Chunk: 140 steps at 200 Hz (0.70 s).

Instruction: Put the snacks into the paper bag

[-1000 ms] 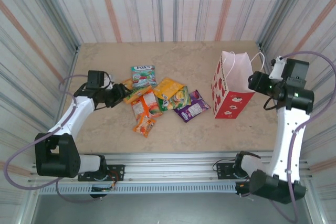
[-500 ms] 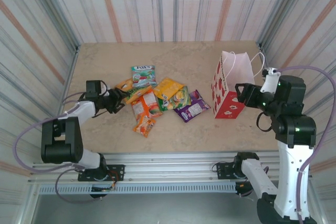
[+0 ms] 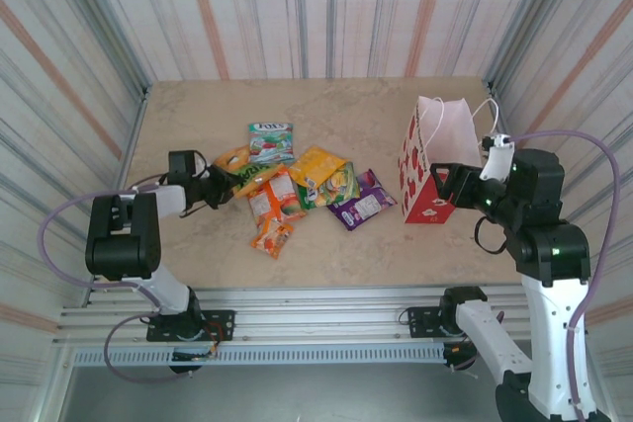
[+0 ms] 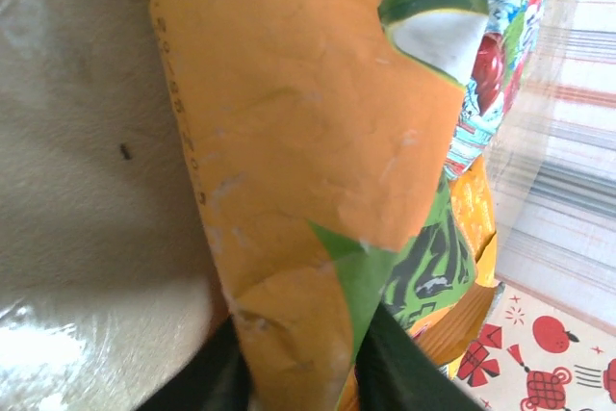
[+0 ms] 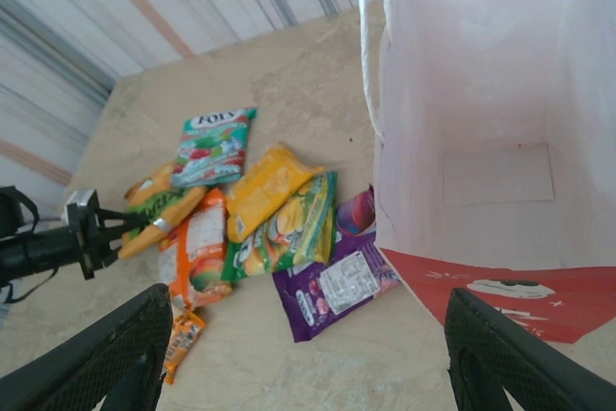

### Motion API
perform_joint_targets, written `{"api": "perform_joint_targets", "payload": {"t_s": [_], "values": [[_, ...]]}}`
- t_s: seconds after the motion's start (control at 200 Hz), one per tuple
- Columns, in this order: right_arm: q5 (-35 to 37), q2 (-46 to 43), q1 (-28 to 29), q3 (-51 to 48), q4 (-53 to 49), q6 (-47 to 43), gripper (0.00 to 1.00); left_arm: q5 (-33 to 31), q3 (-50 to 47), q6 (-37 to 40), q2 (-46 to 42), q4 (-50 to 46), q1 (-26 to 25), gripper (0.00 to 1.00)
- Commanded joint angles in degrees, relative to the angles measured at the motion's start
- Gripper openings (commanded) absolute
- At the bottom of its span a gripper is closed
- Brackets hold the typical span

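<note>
Well left of the red-and-white paper gift bag (image 3: 435, 160), left claw (image 4: 298, 372) clamps a glossy orange snack packet (image 4: 308, 141); lift cleanly before swinging over. Right claw (image 5: 308, 363) gapes bagside.

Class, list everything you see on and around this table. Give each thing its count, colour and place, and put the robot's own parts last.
FOX'S packet: one, green and red, far end of the pile.
held orange packet: one, orange with green, left end of the pile.
orange-and-white packet: one, middle of the pile.
small orange packet: one, orange, near edge of the pile.
yellow packets: two, one plain and one with green, overlapping right of centre.
purple packet: one, purple, right end of the pile.
paper bag: one, red below and white above, upright right of the pile.
table: one, beige marbled, under everything.
left fingers: two, black, closed on the held orange packet.
right fingers: two, black, open, close to the bag.
</note>
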Motion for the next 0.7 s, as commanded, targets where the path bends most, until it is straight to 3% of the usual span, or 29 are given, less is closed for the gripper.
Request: {"api": "perform_joint_targets", "payload": {"t_s": [0.0, 0.371, 0.696], "values": [[-0.3, -1.4, 0.6, -0.2, 0.9, 1.2, 0.74, -0.2, 1.3, 0.8, -1.9, 0.2, 0.1, 0.22], [-8.2, -2.6, 0.7, 0.9, 4.9, -0.3, 0.73, -1.6, 3.0, 7.4, -17.3, -12.9, 0.0, 0.02], [-10.7, -0.7, 2.1, 4.4, 5.6, -4.0, 0.72, 3.6, 9.3, 14.4, -24.9, -21.9, -0.8, 0.00]]}}
